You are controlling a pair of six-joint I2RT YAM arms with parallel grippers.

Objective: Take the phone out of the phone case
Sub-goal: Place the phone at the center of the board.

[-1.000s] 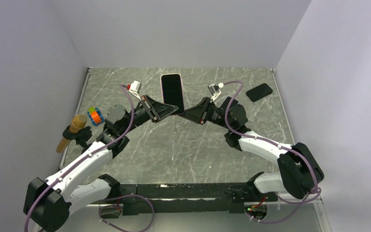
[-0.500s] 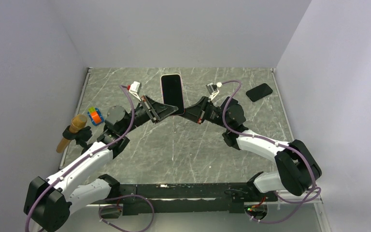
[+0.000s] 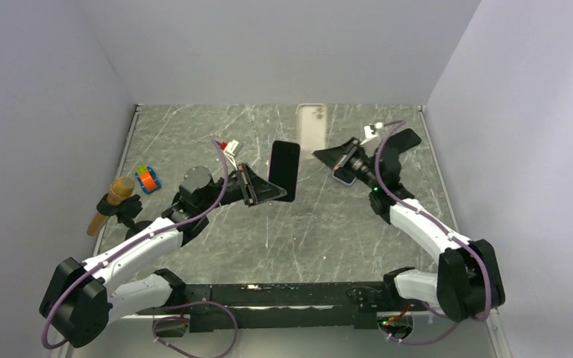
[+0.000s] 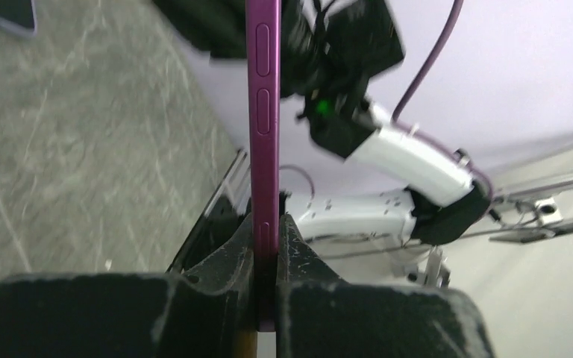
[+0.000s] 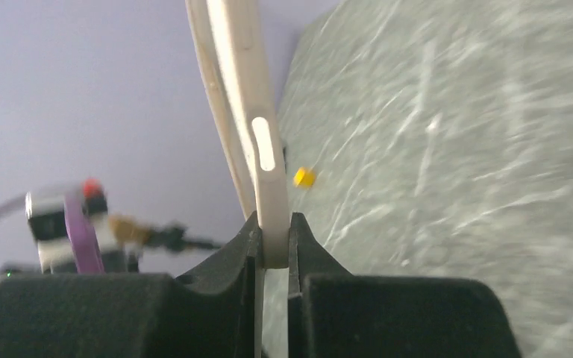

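Two separate pieces are up off the tabletop (image 3: 283, 239). My left pincer (image 3: 267, 192) is clamped on the near edge of the phone (image 3: 284, 168), and my right pincer (image 3: 322, 154) is clamped on the phone case (image 3: 312, 128). The case is a little farther back and to the right of the phone, and the two do not touch.

The case is hard to make out from above, where it shows only as a pale, blurred, half see-through slab. My right wrist camera shows it edge-on (image 5: 245, 82), cream-coloured with one slot in its side, its top cut off by the frame and its bottom pinched between my fingers (image 5: 233, 257). A tiny yellow speck (image 5: 304, 177) beyond it is too small to identify.

My left wrist camera shows only the phone's purple side (image 4: 262, 112) with three buttons. Its top end runs out of the frame and the screen is not visible.

At the far right, a second dark phone (image 3: 409, 137) lies partly behind my right arm. At the left are a colourful cube (image 3: 146, 179) and a tan handled object (image 3: 112, 201) in a black holder.

The tabletop is grey-green marbled stone with white veins, closed in by plain pale walls.
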